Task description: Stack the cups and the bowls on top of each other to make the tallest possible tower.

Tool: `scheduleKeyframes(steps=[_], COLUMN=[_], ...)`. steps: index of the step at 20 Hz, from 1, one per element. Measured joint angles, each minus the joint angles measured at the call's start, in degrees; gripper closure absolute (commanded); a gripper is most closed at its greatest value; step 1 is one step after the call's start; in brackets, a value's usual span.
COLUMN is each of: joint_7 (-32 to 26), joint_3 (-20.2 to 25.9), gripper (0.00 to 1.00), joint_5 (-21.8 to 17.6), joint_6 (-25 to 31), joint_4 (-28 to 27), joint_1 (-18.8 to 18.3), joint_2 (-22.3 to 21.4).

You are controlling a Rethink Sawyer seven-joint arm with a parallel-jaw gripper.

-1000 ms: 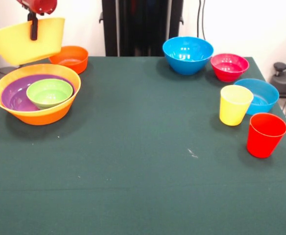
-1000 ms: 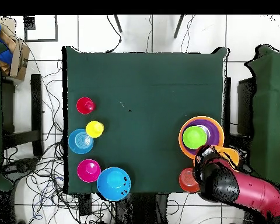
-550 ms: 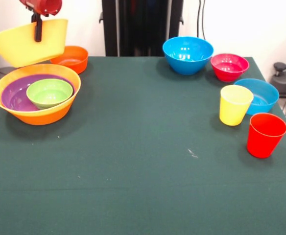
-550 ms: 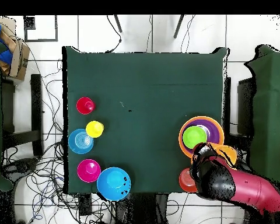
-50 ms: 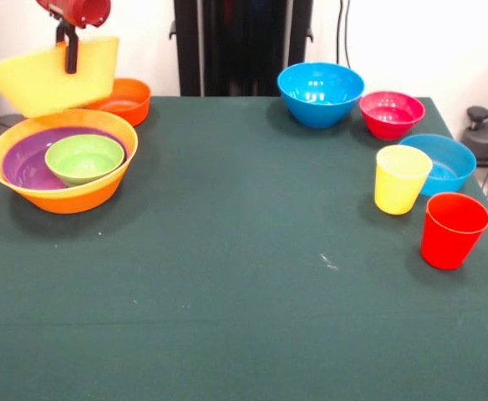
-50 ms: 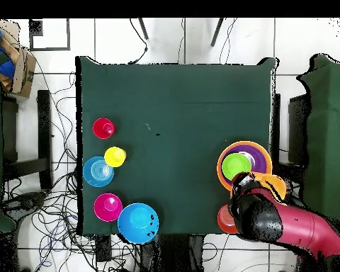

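Pincer point(image 5: 71, 52) clamps the rim of a large yellow bowl point(image 5: 52, 77), tilted in the air above the tower point(image 5: 63, 160).

A green table with bowls and cups on it

The table point(image 5: 244, 292) has a dark green cloth top. On one side sits a big yellow-orange bowl point(image 5: 68, 194), with a purple bowl point(image 5: 22, 163) and a small green bowl point(image 5: 83, 159) inside it. A small orange bowl point(image 5: 125, 98) sits just behind it at the table's edge. On the other side a deep blue bowl point(image 5: 320, 93) and a pink-red bowl point(image 5: 391, 114) stand close together. Near them are a flatter blue bowl point(image 5: 444, 163), a yellow cup point(image 5: 401, 179) touching it, and a red cup point(image 5: 453, 230). The middle of the table has a small white mark point(image 5: 327, 261).
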Motion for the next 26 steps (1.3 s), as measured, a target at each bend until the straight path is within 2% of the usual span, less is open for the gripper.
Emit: scheduleKeyframes(steps=[15, 26], joint_7=[0.0, 0.0], joint_3=[0.0, -0.3], gripper=[0.00, 0.00], joint_5=[0.0, 0.0], joint_6=[-4.1, -4.5], joint_4=[-0.1, -0.5], joint_1=[0.0, 0.0], joint_2=[0.0, 0.2])
